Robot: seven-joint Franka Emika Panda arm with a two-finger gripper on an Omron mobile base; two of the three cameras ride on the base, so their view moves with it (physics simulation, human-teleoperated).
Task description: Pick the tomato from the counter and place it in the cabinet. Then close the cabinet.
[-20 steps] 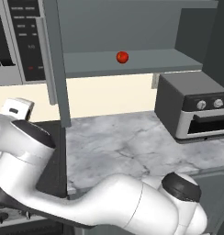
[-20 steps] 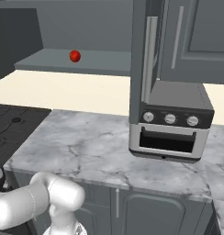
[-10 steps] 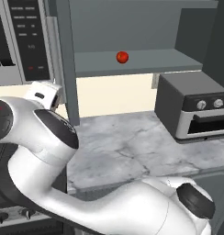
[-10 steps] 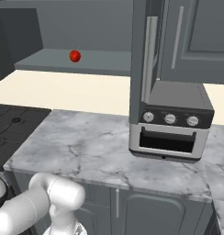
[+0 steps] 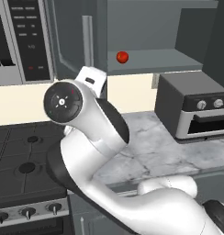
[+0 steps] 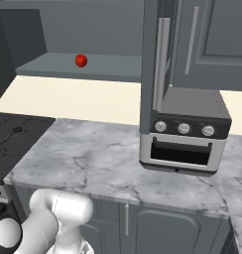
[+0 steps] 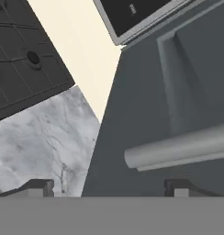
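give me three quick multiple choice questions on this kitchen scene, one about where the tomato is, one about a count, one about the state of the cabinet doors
1. Where is the tomato?
A. on the marble counter
B. on the grey shelf inside the cabinet
C. on the stovetop

2. How many round knobs does the front of the toaster oven have?
A. one
B. three
C. five

3. In what state are the doors of the cabinet?
A. both shut flat
B. both removed
C. standing open, with the shelf exposed

Answers:
1. B, the red ball sits on the shelf, well above the counter.
2. B, the right base view shows three knobs in a row above the oven's window.
3. C, the shelf and tomato are in plain sight, and the left door stands swung out with its silver bar handle just ahead of the gripper.
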